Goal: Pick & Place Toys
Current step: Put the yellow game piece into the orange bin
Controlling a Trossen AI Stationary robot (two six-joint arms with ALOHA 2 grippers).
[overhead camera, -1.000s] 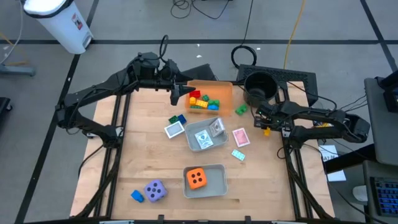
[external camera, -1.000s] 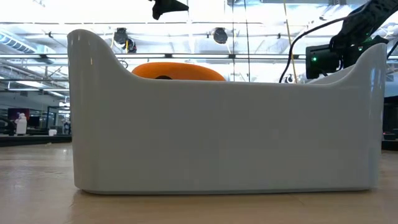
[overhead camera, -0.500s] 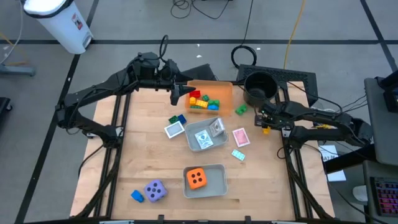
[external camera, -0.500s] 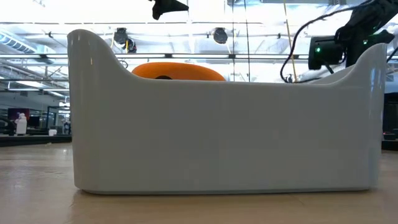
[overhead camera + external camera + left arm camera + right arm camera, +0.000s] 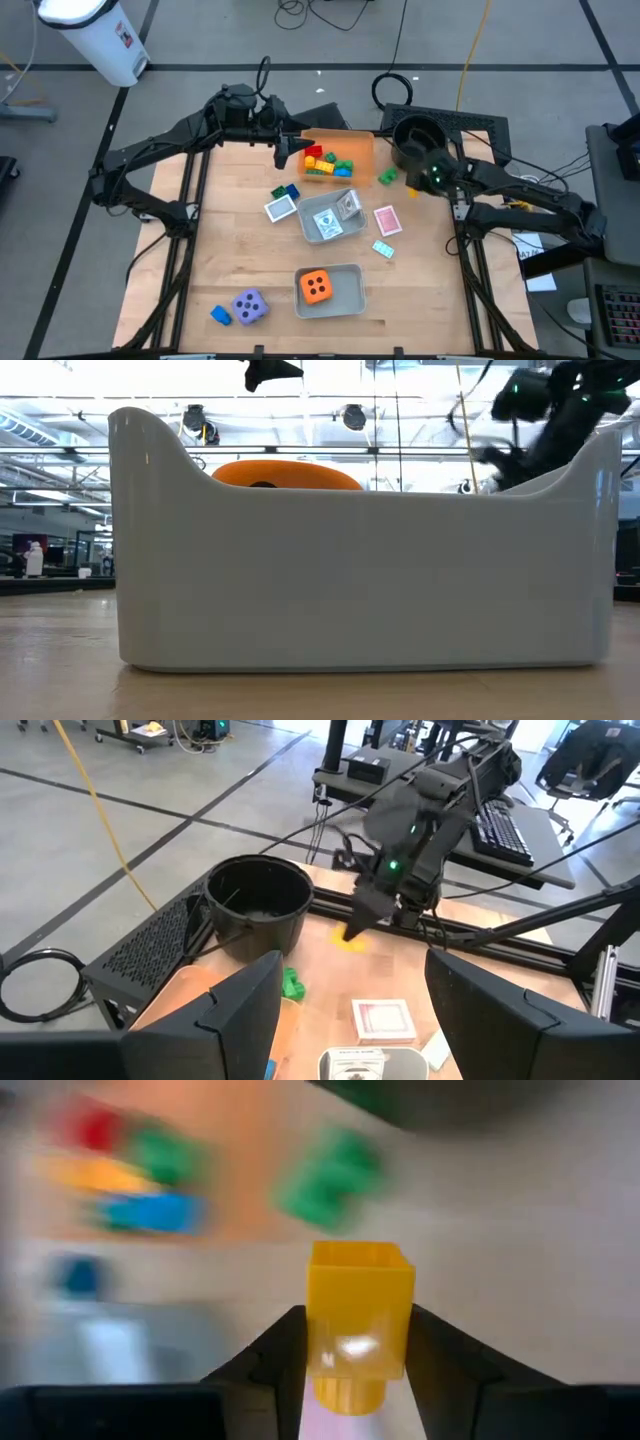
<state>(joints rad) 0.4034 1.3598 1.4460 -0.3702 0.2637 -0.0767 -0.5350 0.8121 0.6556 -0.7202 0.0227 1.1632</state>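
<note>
The right arm reaches in from the frame's right edge toward upper centre-right, its right tool [image 5: 418, 180] clamped on a yellow brick [image 5: 358, 1320] gripped between both fingers. The left arm stretches from the left across the upper middle, its left tool [image 5: 285, 150] hanging with fingers spread apart, holding nothing.

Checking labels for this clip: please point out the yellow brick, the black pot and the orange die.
yellow brick [image 5: 358, 1323], right wrist view, front face.
black pot [image 5: 256, 906], left wrist view, outer wall.
orange die [image 5: 317, 286], high view, top face.

Robotics lab: concrete floor [image 5: 200, 30], cables [image 5: 330, 10], keyboard [image 5: 497, 820].
</note>
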